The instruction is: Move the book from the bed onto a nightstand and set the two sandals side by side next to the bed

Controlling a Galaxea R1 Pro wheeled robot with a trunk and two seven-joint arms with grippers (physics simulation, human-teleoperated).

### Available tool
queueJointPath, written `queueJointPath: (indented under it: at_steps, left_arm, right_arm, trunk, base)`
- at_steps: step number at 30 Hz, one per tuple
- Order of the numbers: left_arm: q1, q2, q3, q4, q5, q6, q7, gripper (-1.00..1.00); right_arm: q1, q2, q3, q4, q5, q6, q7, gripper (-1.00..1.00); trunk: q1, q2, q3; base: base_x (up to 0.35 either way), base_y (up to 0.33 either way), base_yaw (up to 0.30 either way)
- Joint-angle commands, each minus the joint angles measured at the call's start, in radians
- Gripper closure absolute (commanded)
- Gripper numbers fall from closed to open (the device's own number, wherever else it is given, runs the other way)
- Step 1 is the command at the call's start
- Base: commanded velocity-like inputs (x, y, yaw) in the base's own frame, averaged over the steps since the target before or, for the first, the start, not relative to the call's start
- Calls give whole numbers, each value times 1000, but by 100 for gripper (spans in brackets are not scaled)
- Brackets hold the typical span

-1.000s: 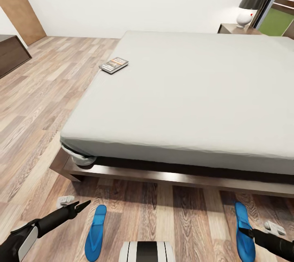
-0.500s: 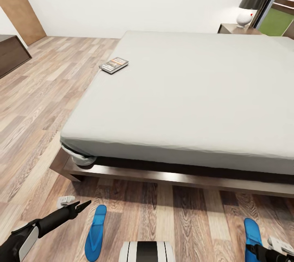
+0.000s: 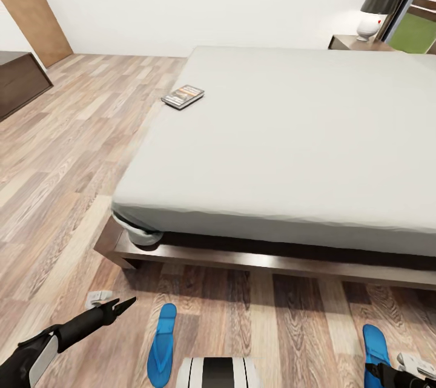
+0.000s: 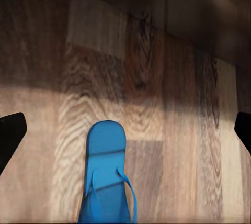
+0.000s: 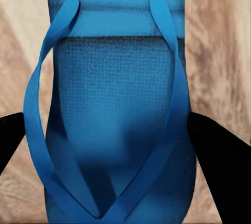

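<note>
I had the right gripper (image 5: 125, 145) down over the right sandal (image 3: 375, 342) on the floor (image 3: 66, 152) in front of the bed's near long side, and my wrist camera showed its dark fingers (image 5: 217, 150) standing on either side of the blue sole, at the straps; whether they were already squeezing it or only straddling it I could not tell. The left gripper (image 3: 121, 304) hovered low over the floor with its fingers spread wide and nothing between them, the left sandal (image 3: 160, 345) lying just beside it, heel toward the bed (image 3: 290, 128). The two sandals lay well apart, roughly parallel, both near the frame's side rail. The book (image 3: 183, 96) rested near the mattress's left edge, at the foot end, untouched, and a nightstand (image 3: 357, 43) with a lamp (image 3: 378, 3) showed beyond the far right corner. My judgement was that the step in hand was bringing the right sandal across to its mate. To do it well, I would have wanted a firm pinch across the sole's width, not on the thin straps, a small lift clear of the planks, then a carry leftward with the heel kept pointing at the bed, setting it close alongside the left one without knocking it askew.
</note>
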Motion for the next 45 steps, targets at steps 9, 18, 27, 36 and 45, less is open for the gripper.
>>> queueJointPath:
  at_steps: [9, 18, 27, 36, 45]
  left_arm:
    - [0, 0, 0, 1, 7, 10, -3, -100]
    - [0, 0, -1, 1, 7, 10, -3, -100]
    - [0, 0, -1, 1, 6, 9, -2, -100]
    - [-1, 0, -1, 1, 6, 9, -2, -100]
    - [-1, -1, -1, 1, 4, 9, 0, -100]
  right_arm:
    - [0, 0, -5, -1, -7, 9, 3, 100]
    - [0, 0, -5, -1, -7, 8, 3, 100]
    - [0, 0, -4, -1, 25, 4, -30, 100]
    - [0, 0, -5, -1, 50, 3, -198, 100]
    - [0, 0, -5, 1, 55, -69, -204, 100]
  trunk:
    - [0, 0, -1]
    - [0, 0, -1]
    - [0, 0, -1]
    - [0, 0, -1]
    - [0, 0, -1]
  base:
    - [0, 284, 0]
    - [0, 284, 0]
    - [0, 284, 0]
    - [0, 284, 0]
    - [0, 283, 0]
